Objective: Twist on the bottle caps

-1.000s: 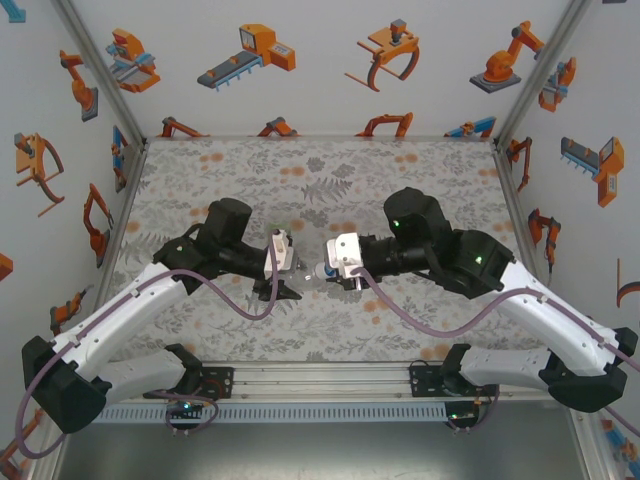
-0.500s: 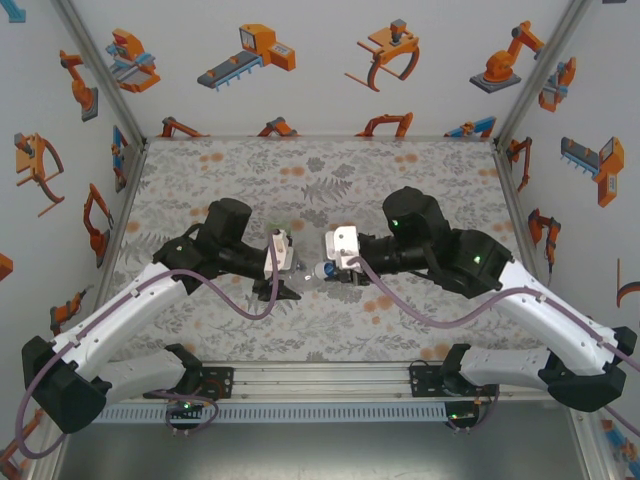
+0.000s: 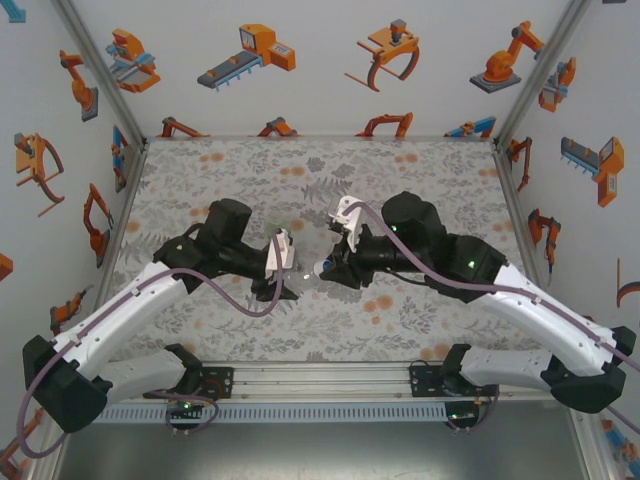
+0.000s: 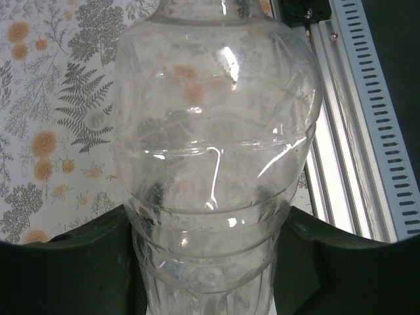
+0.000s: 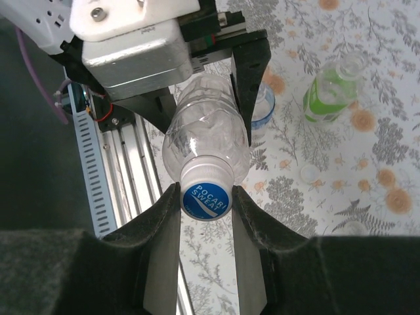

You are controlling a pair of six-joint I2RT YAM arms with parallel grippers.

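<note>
Step in hand: screwing a cap onto the first bottle. The left gripper (image 4: 209,230) is clamped round the body of a clear bottle (image 4: 213,151), holding it on its side above the table (image 3: 400,320), neck towards the right arm. The right gripper (image 5: 205,195) is pinched on the blue cap (image 5: 205,200), one finger pressed against each side; the cap sits on the neck of the bottle. How far the thread has taken up cannot be judged from these views. Next move, in my judgement: the right wrist must turn while staying in line with the neck, the left grip holding firm so the bottle does not spin with it, then release and re-grip if more turns are needed. Count of bottles: three, namely the one held, a green bottle (image 5: 331,95) standing uncapped on the table, and a blue-band bottle (image 5: 263,113) partly hidden behind the held one. Count of caps: the blue one in the grip and a white loose cap (image 5: 308,172) lying near the green bottle; a faint pale ring (image 5: 354,228) nearer the camera may be a third, but it is too indistinct to confirm.
</note>
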